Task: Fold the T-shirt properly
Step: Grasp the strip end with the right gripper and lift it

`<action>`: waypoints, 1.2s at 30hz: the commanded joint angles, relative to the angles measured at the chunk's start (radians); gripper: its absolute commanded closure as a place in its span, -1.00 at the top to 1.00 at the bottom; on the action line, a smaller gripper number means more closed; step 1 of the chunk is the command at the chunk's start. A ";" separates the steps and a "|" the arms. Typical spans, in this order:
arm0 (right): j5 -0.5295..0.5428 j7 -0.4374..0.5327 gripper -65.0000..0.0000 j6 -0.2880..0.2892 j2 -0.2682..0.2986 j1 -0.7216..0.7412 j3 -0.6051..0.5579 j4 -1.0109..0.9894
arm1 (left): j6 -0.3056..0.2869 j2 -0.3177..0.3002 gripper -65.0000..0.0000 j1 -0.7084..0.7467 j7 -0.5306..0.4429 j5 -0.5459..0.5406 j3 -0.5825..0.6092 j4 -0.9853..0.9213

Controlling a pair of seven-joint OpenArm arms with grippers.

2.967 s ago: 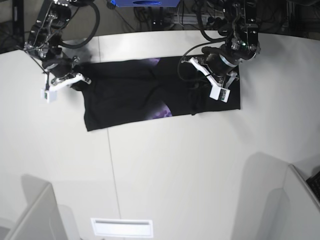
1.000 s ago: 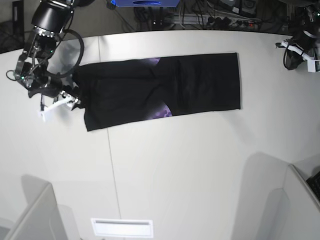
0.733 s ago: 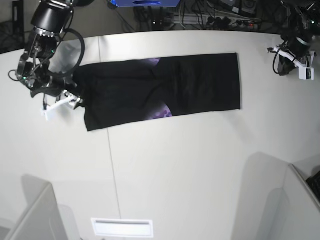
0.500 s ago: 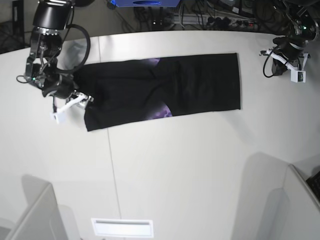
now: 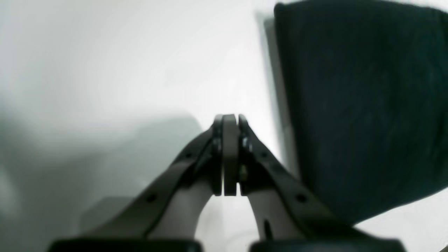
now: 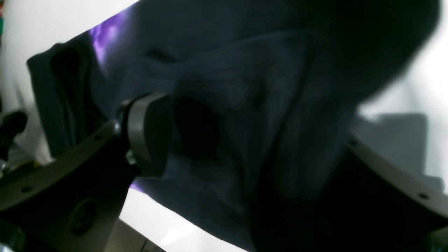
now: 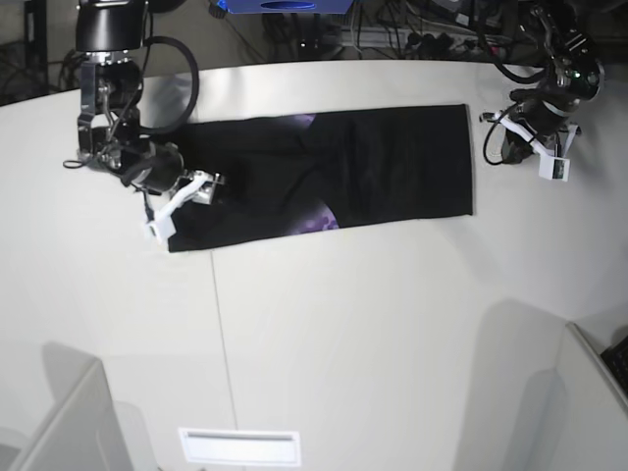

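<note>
The T-shirt (image 7: 334, 172) lies on the white table (image 7: 343, 334) as a long black strip, with bits of purple print showing at its top and bottom edges. My right gripper (image 7: 182, 204) stands open over the strip's left end. In the right wrist view, dark cloth (image 6: 245, 87) fills the space between its spread fingers (image 6: 147, 133). My left gripper (image 7: 520, 137) is shut and empty, hovering over bare table just right of the shirt's right edge. In the left wrist view its pads (image 5: 229, 154) press together, with the shirt's edge (image 5: 350, 105) to their right.
Cables and a blue object (image 7: 285, 6) sit behind the table's far edge. Pale panels rise at the near left (image 7: 69, 422) and near right (image 7: 589, 392) corners. A white slot plate (image 7: 238, 446) lies at the front edge.
My right gripper has moved right, from beside the shirt's left end onto it. My left gripper has come in from the far right toward the shirt's right edge. The shirt has not moved.
</note>
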 commanded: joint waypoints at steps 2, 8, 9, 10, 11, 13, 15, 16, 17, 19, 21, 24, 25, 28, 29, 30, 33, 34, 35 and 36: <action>-0.044 -0.069 0.39 -0.019 0.003 -0.013 -0.008 -0.014 | 0.009 -0.011 -1.00 0.004 -0.013 -0.013 0.023 0.025; -0.045 -0.067 0.19 -0.020 0.012 -0.013 -0.004 -0.017 | 0.009 -0.006 -1.00 -0.019 -0.013 -0.013 0.066 -0.003; -0.045 -0.067 0.08 -0.020 0.014 -0.013 -0.004 -0.017 | 0.009 -0.006 -1.00 -0.025 -0.013 -0.013 0.070 -0.006; -0.045 -0.066 -0.05 -0.020 0.018 -0.017 -0.004 -0.017 | 0.009 -0.006 -1.00 -0.030 -0.013 -0.013 0.075 -0.007; -0.045 -0.064 -0.20 -0.020 0.023 -0.017 -0.004 -0.017 | 0.009 -0.006 -1.00 -0.033 -0.013 -0.013 0.075 -0.007; -0.045 -0.034 -0.49 -0.022 0.026 -0.017 -0.004 -0.017 | 0.009 -0.006 -1.00 -0.037 -0.011 -0.013 0.075 -0.007; -0.047 0.003 -0.82 -0.025 0.032 -0.017 -0.004 -0.020 | 0.009 -0.006 -1.00 -0.037 -0.011 -0.013 0.075 -0.007; -0.047 0.015 -0.96 -0.025 0.032 -0.017 -0.004 -0.020 | 0.009 -0.006 -1.00 -0.037 -0.011 -0.013 0.075 -0.007; -0.047 0.023 -1.00 -0.025 0.033 -0.015 -0.004 -0.020 | 0.009 -0.006 -1.00 -0.037 -0.011 -0.013 0.075 -0.007; -0.047 0.032 -1.00 -0.034 0.049 -0.012 -0.004 -0.022 | 0.009 -0.006 -1.00 -0.034 -0.011 -0.013 0.076 -0.007; -0.048 0.032 -1.00 -0.100 0.053 -0.010 -0.005 -0.011 | 0.009 -0.009 -1.00 -0.033 -0.011 -0.013 0.090 -0.007; -0.068 0.026 -1.00 -0.175 0.072 0.002 -0.016 0.046 | 0.009 -0.012 -1.00 -0.014 -0.011 -0.013 0.112 -0.006; -0.088 0.023 -1.00 -0.177 0.075 0.005 -0.024 0.070 | 0.009 -0.009 -1.00 -0.011 -0.011 -0.013 0.112 -0.001; -0.205 0.022 -1.00 -0.180 0.075 0.005 -0.070 0.156 | 0.009 -0.009 -1.00 -0.011 -0.011 -0.013 0.112 -0.004; -0.243 0.011 -1.00 -0.180 0.073 0.005 -0.077 0.176 | 0.009 -0.009 -1.00 -0.013 -0.011 -0.013 0.112 -0.006; -0.286 -0.011 -1.00 -0.180 0.067 0.005 -0.090 0.191 | 0.009 -0.009 -1.00 -0.013 -0.011 -0.013 0.112 0.000; -0.398 -0.060 -1.00 -0.180 0.032 0.019 -0.125 0.234 | 0.009 -0.008 -1.00 -0.005 -0.011 -0.013 0.112 0.022; -0.438 -0.072 -1.00 -0.180 0.027 0.022 -0.134 0.257 | 0.009 -0.011 -1.00 -0.005 -0.011 -0.013 0.112 0.028; -0.470 -0.081 -1.00 -0.180 0.020 0.022 -0.149 0.284 | 0.009 -0.014 -1.00 -0.005 -0.011 -0.013 0.110 0.028; -0.498 -0.092 -1.00 -0.180 0.012 0.025 -0.162 0.311 | 0.009 -0.015 -1.00 -0.007 -0.011 -0.013 0.107 0.026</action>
